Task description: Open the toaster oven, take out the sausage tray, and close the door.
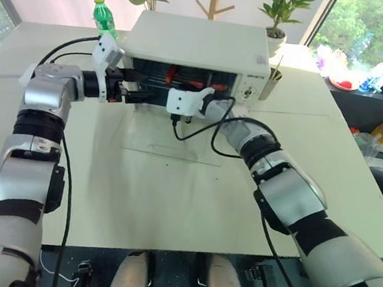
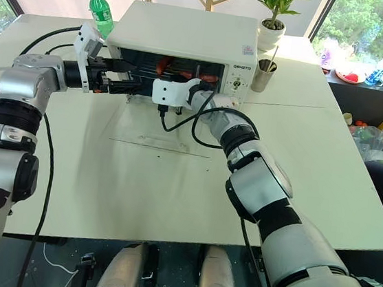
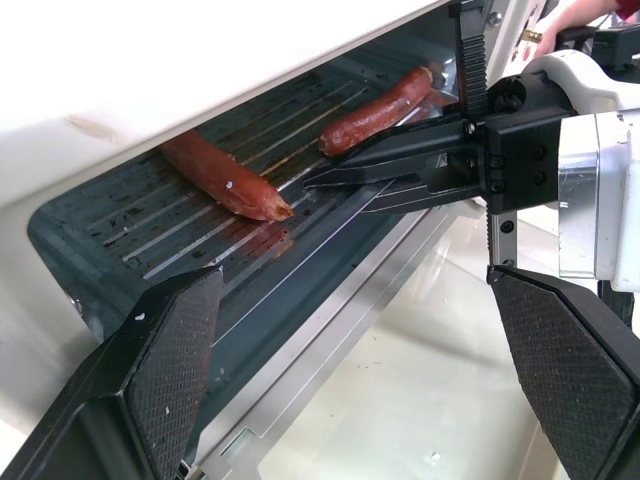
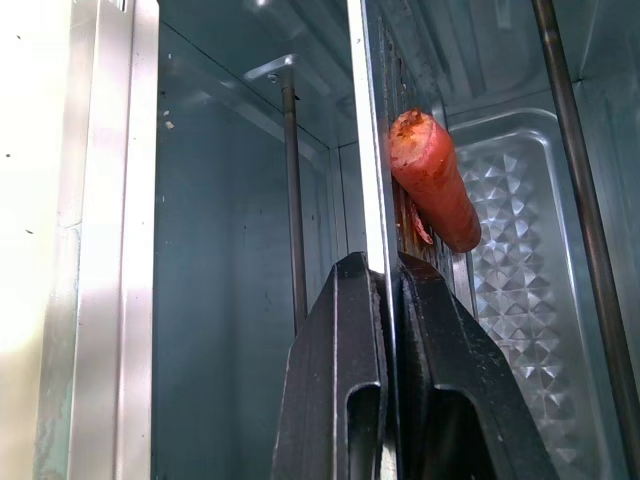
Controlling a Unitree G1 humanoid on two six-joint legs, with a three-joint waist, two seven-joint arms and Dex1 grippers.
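Toaster oven (image 2: 190,36) sits at the far side of the white counter (image 2: 313,164), boxy and white, knobs at its right end. Its door (image 2: 161,136) lies dropped flat toward the robot, the clear glass panel resting level over the counter, hinged at the oven's bottom edge.

Sausage tray (image 3: 250,250) inside the oven cavity: silver, ridged base, brown grease marks. Two reddish sausages on it, one (image 3: 225,178) toward the left of the cavity, the other (image 3: 378,100) further right. In the right wrist view one sausage end (image 4: 432,175) lies just past the tray's front lip.

Right pincer (image 3: 330,178) reaches into the oven mouth near its middle, clenched on the tray's front lip; the right wrist view shows the thin metal edge (image 4: 372,150) pinched between the two black fingers (image 4: 340,340). Tray appears not drawn out past the oven opening.

Left pincer (image 2: 132,83) hovers at the left part of the oven mouth, pointing across toward the right arm, released, jaws spread wide, grasping nothing. Its textured pads (image 3: 175,345) frame the left wrist view with the tray and the right pincer between them, clear of both.

Behind the oven: green bottle (image 2: 99,8) with yellow cap at the left, potted plant (image 2: 275,18) at the right, metal cup (image 2: 264,74) just beside the oven's right end. Clutter on a dark bench at far right.
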